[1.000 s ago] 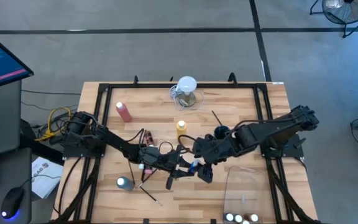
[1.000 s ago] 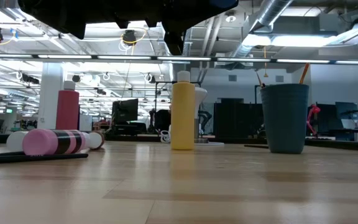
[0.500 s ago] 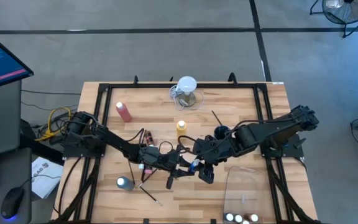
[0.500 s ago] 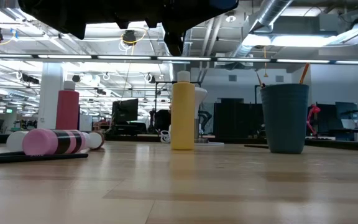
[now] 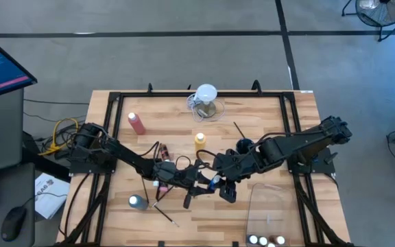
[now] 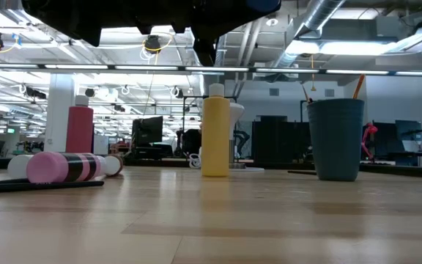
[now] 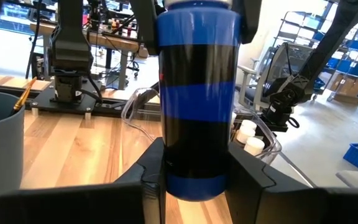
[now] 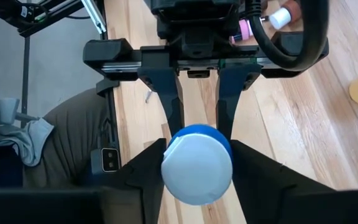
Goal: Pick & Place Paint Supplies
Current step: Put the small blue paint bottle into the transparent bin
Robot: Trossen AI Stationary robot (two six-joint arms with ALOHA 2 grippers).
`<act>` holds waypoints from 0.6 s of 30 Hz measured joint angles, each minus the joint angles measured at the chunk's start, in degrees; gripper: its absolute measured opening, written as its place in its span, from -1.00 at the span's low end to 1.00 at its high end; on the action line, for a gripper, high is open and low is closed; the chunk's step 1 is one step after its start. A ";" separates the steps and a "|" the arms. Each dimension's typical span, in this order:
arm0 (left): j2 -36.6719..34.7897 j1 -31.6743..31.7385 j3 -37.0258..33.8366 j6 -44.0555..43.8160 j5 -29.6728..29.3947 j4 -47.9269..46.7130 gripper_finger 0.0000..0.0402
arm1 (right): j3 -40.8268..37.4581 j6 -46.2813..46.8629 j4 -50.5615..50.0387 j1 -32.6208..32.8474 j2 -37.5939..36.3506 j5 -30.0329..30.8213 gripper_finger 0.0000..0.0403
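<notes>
Both claws (image 5: 213,182) pinch the blue bottle (image 7: 197,93), its top cropped.

1 blue bottle (image 7: 197,106). 1 yellow bottle (image 5: 200,140). 1 pink-red bottle (image 5: 137,123) standing, 1 pink bottle (image 6: 63,167) lying down. 3 small white-cap bottles (image 5: 266,240) in the clear bin. 1 gray cup (image 6: 335,139). 1 white-topped lamp (image 5: 206,103). 3 brushes (image 5: 166,213) on the table (image 5: 273,130).

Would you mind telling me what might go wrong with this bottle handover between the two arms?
1. Both the left end effector and right end effector clamp the blue bottle; opposing pulls could twist it loose.
2. If dropped mid-air, it could strike the yellow bottle or brush cup nearby.
</notes>
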 joint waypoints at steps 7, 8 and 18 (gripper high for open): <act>0.00 0.00 0.00 0.07 0.07 -0.13 -0.58 | 0.00 -0.02 -0.26 0.02 0.02 0.00 -0.35; 0.00 0.00 0.00 0.07 0.07 -0.13 -0.58 | 0.00 -0.02 -0.33 0.02 0.02 0.00 -0.35; 0.02 0.00 0.00 0.06 0.02 -0.13 -0.57 | 0.00 0.00 -1.16 0.00 0.02 0.28 -0.36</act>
